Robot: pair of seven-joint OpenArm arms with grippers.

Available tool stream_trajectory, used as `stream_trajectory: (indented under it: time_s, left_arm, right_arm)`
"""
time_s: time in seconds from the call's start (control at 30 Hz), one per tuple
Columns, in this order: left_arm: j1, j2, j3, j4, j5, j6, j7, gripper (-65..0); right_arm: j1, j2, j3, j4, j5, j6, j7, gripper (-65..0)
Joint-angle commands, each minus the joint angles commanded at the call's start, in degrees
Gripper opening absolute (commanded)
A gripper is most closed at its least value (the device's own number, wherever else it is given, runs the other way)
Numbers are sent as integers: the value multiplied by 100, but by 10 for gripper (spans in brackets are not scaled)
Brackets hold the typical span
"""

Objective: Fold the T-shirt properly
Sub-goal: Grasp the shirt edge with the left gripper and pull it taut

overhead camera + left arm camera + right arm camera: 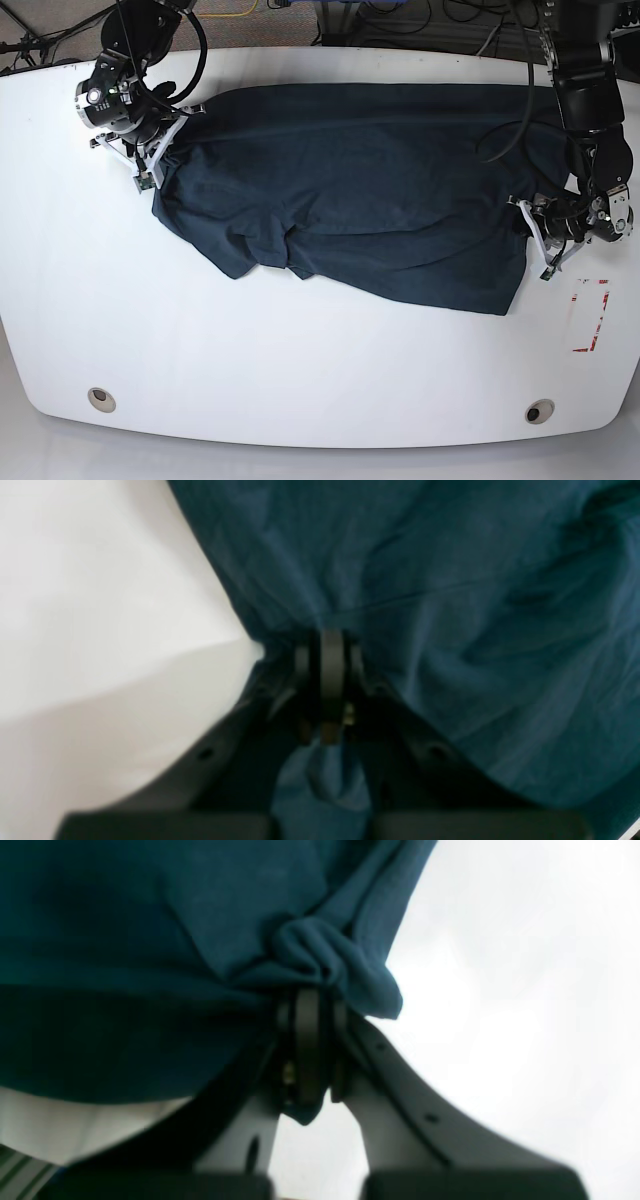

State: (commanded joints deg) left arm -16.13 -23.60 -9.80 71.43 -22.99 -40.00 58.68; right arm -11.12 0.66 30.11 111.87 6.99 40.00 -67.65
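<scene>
The dark navy T-shirt [350, 190] lay spread across the far part of the white desk [300, 370], its wide body running between the two arms and its surface ridged with soft creases. On the robot's right side, the right gripper [312, 1040] was clamped on the T-shirt, its fingers together with a bunched fold gathered at the tips. In that wrist's view a small flap of cloth stuck out past the fingers on one side, and another corner of fabric showed below them, over the pale desk top. On the other side, the left gripper [322, 685] came down on the T-shirt near one of its edges, its fingers close together and the cloth pinched between them, puckered around the tips. A thin line, like a seam or crease, ran away from that spot across the fabric. From where I stood, the near edge of the T-shirt was uneven, dipping toward the front in a rumpled lobe by the right arm and in a broader corner by the left one. A small red marking [603, 315] showed on the desk near the left arm, and two round fittings [101, 400] sat near its front corners.
</scene>
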Motion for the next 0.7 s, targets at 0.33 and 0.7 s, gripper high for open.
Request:
stream_trajectory:
  time_s: [0.33, 0.7]
  left_arm:
    - [105, 0, -97, 448, -9, 0, 44, -650]
    - [211, 0, -738, 1521, 9, 0, 475, -650]
  right_arm:
    - [0, 0, 0, 0, 0, 0, 0, -650]
    - [9, 0, 0, 0, 0, 0, 0, -650]
